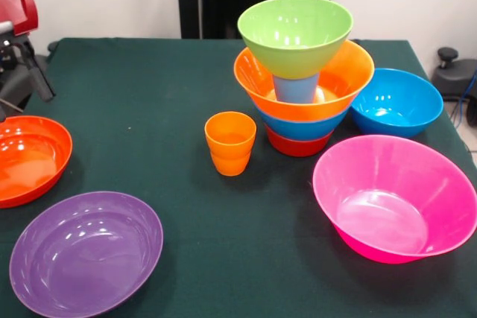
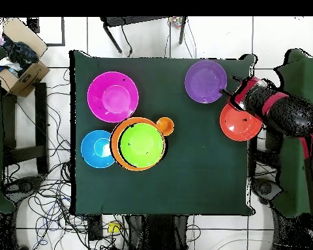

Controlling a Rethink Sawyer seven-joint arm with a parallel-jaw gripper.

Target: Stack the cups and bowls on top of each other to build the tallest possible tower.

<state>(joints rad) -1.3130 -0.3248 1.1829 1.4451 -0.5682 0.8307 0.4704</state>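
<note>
Tower [image 1: 302,72] upright, five pieces, lime bowl [image 1: 295,33] mouth-up atop | loose bowls: four | gripper [image 2: 240,99] state unclear

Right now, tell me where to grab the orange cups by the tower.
Take the orange cups by the top rim, coming straight down. They stand upright and nested, mouth open, apart from the tower, so one finger could probably go inside and one outside.
</note>
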